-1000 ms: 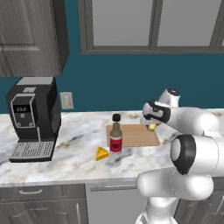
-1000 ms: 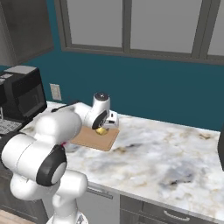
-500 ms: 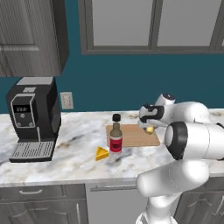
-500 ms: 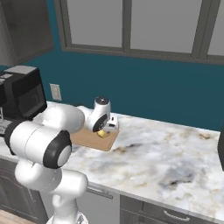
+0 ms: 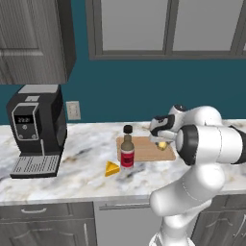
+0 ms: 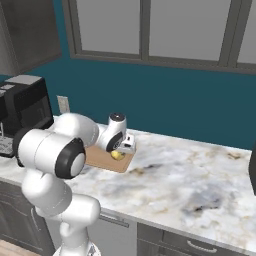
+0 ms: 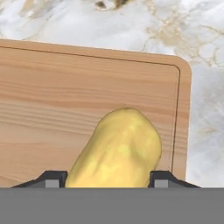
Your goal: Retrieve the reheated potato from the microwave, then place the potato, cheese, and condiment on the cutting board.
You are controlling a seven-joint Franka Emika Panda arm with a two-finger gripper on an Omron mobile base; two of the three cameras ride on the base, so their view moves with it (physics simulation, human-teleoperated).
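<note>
While the gripper (image 7: 106, 179) is clamping the potato (image 7: 118, 148) over the board (image 7: 52, 92) | bottle (image 5: 127, 152) is standing at the board's left edge | cheese (image 5: 112, 168) is sitting on the counter (image 5: 72, 153) beside it

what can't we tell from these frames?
- Whether the potato rests on the cutting board or hangs above it: hand view, contact hidden under the potato.
- Fingertip contact: hand view, the bottom edge cuts off the gripper.
- Potato in the left base view: mostly hidden behind the arm.
- Bottle label text: too small.
- Microwave: right base view, cut off by the right edge.
</note>
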